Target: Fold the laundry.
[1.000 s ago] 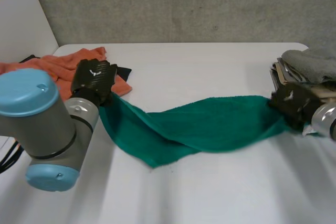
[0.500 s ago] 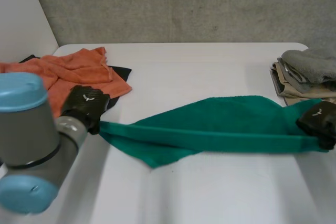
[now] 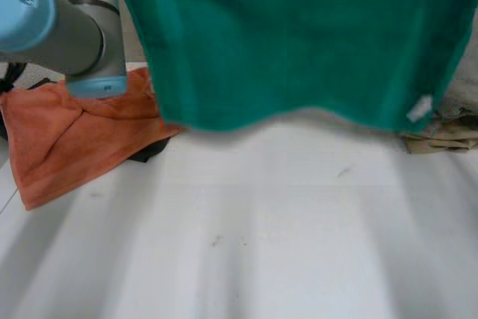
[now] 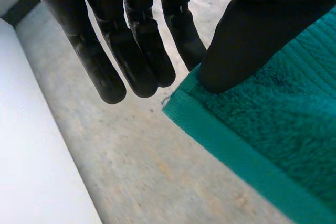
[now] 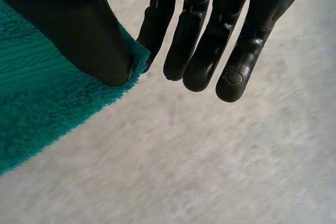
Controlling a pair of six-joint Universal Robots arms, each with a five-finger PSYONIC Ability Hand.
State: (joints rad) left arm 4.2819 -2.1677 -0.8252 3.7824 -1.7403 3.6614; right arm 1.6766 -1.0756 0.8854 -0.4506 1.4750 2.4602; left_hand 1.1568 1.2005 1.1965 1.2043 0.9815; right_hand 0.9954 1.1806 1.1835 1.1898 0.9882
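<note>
The green towel (image 3: 299, 42) hangs spread out high above the table, its lower edge free and a small white tag (image 3: 420, 108) near its right corner. In the left wrist view my left hand (image 4: 131, 51) pinches one upper corner of the towel (image 4: 273, 129) between thumb and a finger, the other fingers straight beside it. In the right wrist view my right hand (image 5: 210, 40) pinches the other upper corner of the towel (image 5: 42, 119) the same way. My left arm (image 3: 67, 28) reaches up at the left of the hanging cloth.
An orange towel (image 3: 75, 140) lies crumpled at the table's left over a dark cloth (image 3: 149, 153). A stack of folded laundry (image 3: 441, 136) sits at the right edge, partly behind the green towel. Bare white table (image 3: 261, 244) lies below.
Both hands have risen sharply, lifting the green towel off the table; it now hangs spread in the air instead of lying stretched between them.
</note>
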